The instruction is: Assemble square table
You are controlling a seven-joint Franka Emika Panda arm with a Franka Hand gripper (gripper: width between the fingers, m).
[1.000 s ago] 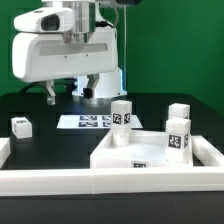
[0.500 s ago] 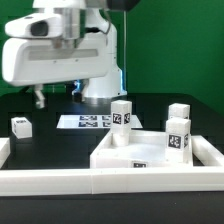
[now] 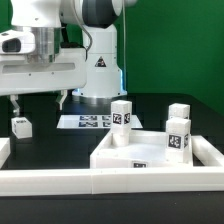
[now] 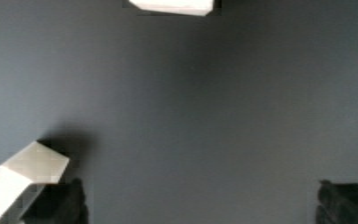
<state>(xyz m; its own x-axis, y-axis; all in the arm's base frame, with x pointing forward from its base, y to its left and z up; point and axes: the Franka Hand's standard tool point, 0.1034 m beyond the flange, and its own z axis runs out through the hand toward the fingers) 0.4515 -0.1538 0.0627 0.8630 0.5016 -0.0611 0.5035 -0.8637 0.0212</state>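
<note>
Gripper (image 3: 38,101): jaws spread wide, nothing between them; it hangs above the black table (image 3: 60,145), over the loose leg at the exterior view's left. In the wrist view the two dark fingertips (image 4: 55,200) stand far apart with bare table between.
Barrier rail (image 3: 110,180): nearest thing, a long white bar in front of the square table top, running across the whole foreground.
Square table top (image 3: 150,152): white slab with raised rim, lying just behind the rail toward the exterior view's right; a tag shows on its front edge.
Legs on the top: three upright tagged legs stand at it: one at its back corner toward the exterior view's left (image 3: 121,121), two close together toward the right, (image 3: 178,136) and (image 3: 180,112).
Loose leg (image 3: 21,126): lying on the table well apart from the top, at the exterior view's left, below the gripper.
Marker board (image 3: 88,122): flat on the table behind the top, beside the first leg.
Robot base (image 3: 100,75): white, farthest back, behind the marker board.
</note>
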